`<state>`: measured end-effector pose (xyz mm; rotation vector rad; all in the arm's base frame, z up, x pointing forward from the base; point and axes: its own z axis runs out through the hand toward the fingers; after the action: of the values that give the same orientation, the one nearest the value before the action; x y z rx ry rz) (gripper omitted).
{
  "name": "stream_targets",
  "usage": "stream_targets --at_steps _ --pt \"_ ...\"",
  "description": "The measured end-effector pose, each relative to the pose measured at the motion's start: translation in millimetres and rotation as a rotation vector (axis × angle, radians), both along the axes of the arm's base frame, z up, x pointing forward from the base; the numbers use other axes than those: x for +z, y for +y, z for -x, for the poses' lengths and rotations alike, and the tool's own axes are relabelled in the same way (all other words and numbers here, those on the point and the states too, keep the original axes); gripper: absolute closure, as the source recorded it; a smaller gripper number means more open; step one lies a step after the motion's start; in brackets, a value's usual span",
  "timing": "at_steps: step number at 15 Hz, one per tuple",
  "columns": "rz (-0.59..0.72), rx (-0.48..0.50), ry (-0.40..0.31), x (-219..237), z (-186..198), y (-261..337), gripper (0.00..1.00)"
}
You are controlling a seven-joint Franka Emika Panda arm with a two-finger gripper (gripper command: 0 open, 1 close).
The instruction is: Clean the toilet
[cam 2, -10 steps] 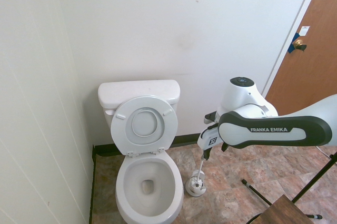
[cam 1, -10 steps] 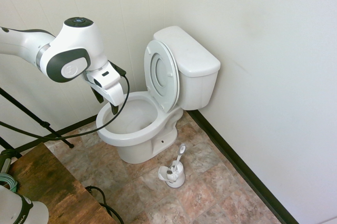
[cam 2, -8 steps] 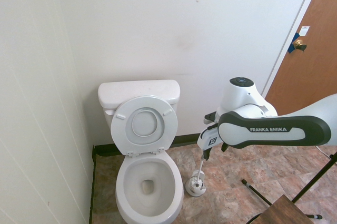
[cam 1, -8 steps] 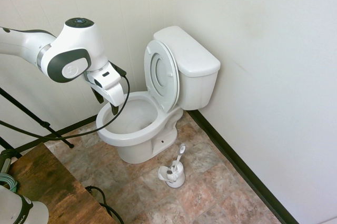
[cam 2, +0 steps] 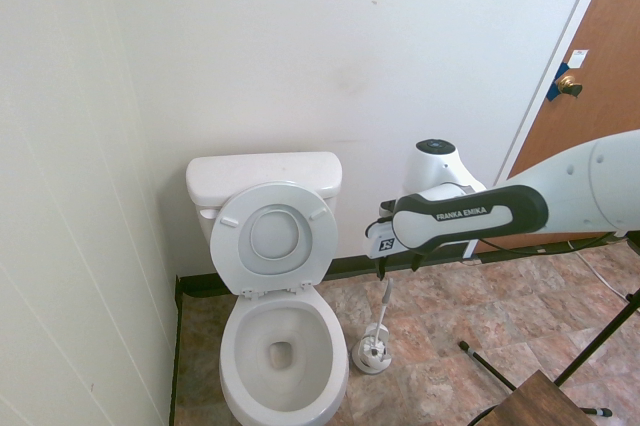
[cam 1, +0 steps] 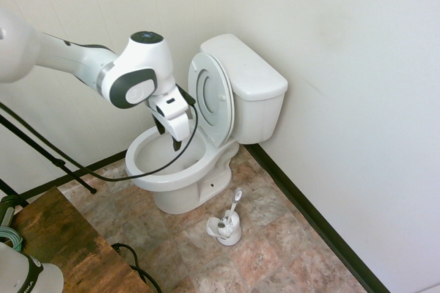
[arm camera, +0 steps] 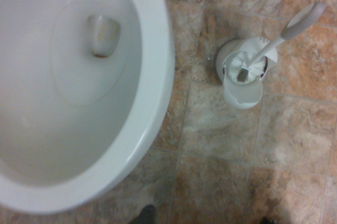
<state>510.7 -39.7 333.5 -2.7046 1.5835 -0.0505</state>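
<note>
The white toilet (cam 1: 180, 181) stands in the corner with its seat and lid (cam 1: 210, 97) raised against the tank (cam 1: 251, 76). Its bowl (cam 2: 282, 351) is open and holds nothing but water. My gripper (cam 1: 168, 136) hangs in the air beside the bowl, on the side where the brush stands, well above rim height. It is open with nothing between its dark fingers (cam 1: 177, 144). In the second exterior view the gripper (cam 2: 398, 264) hovers above the brush handle (cam 2: 383, 304). The wrist view looks down on the bowl rim (arm camera: 158, 77).
A white toilet brush (arm camera: 263, 50) sits in its small white holder (cam 1: 225, 228) on the brown tiled floor (cam 1: 275, 245) beside the bowl. Walls close in behind and beside the toilet. A wooden door (cam 2: 590, 126) is at the far right.
The arm has swung toward the toilet. The gripper has moved a little closer to the tank. It is open as before.
</note>
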Motion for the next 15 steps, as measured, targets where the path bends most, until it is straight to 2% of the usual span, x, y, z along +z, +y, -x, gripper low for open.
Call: stream_targets --at_steps 5,10,15 --pt "0.003 -0.141 0.031 -52 -33 -54 0.0" --pt "-0.044 -0.286 0.064 -123 -70 -100 0.0" --pt "-0.065 -0.364 0.088 -187 -102 -126 0.0"
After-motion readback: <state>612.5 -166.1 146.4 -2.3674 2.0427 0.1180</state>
